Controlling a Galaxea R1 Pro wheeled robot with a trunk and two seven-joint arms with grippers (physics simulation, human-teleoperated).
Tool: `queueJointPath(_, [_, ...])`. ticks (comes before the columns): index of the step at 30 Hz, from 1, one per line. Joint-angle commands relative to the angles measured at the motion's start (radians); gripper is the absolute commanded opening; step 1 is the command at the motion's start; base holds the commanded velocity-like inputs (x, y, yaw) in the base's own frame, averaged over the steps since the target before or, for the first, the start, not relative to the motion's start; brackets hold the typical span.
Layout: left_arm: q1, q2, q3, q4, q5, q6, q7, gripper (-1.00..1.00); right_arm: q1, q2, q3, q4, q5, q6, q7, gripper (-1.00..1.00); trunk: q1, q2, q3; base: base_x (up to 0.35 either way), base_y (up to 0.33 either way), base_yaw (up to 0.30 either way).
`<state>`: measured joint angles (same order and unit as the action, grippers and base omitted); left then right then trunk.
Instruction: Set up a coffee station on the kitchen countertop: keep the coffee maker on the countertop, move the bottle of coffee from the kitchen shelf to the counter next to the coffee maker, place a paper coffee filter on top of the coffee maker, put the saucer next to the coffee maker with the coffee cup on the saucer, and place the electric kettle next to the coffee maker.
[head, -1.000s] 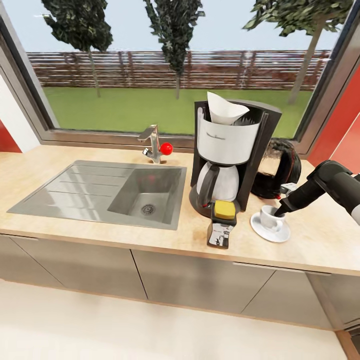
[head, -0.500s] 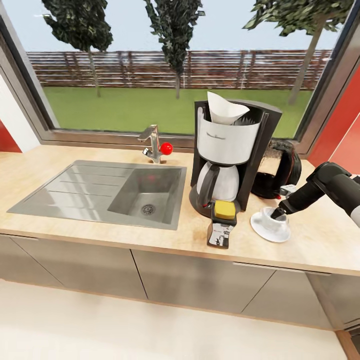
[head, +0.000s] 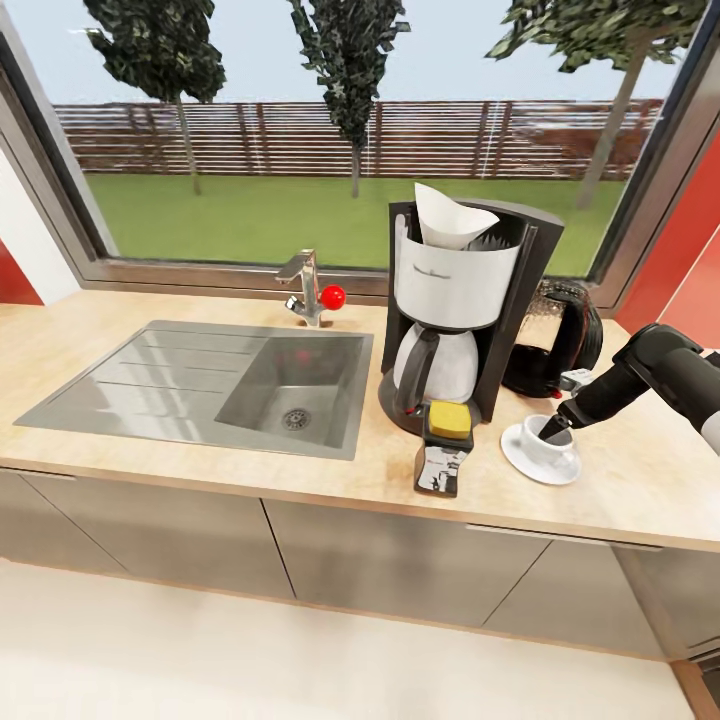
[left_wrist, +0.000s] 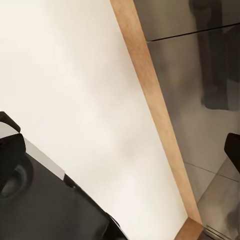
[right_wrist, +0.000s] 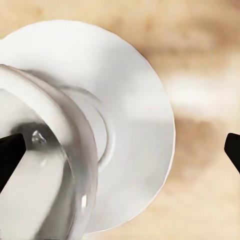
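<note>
The coffee maker stands on the kitchen countertop with the paper coffee filter in its top. In front of it stands the bottle of coffee, and the electric kettle is just behind it to the right. The coffee cup sits on the saucer right of the bottle. My right gripper is at the cup's rim. In the right wrist view the right gripper is open, one fingertip inside the cup, the other out past the saucer. The left gripper is open over the floor.
The steel sink with its tap lies left of the coffee maker. A window runs behind the counter. The left wrist view looks down at pale floor, a wood strip and grey cabinet fronts.
The cup looked blurred on the saucer half a second ago and now stands sharp. My right gripper tip has shifted very slightly toward the cup.
</note>
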<state>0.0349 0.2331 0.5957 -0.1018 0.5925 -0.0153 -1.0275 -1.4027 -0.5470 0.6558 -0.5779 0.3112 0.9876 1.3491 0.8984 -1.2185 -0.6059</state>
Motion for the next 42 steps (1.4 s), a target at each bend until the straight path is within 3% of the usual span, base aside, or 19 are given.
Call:
queueJointPath(1, [0.0,0.0,-0.007,-0.001,0.007,-0.002,-0.002,1.0,-0.001,-0.001,0.002,-0.002,0.009,0.006,0.01,1.0,0.0,-0.001,-0.001,0.0,0.0,0.0])
queueJointPath(15, [0.0,0.0,-0.007,-0.001,0.007,-0.002,-0.005,1.0,-0.001,-0.001,0.002,-0.003,0.009,0.006,0.01,1.0,0.0,-0.001,0.008,0.0,0.0,0.0])
queueJointPath(42, [0.0,0.0,-0.007,-0.001,0.007,-0.002,-0.005,1.0,-0.001,-0.003,-0.003,-0.011,0.008,0.008,0.015,1.0,0.0,-0.001,0.049,0.0,0.0,0.0])
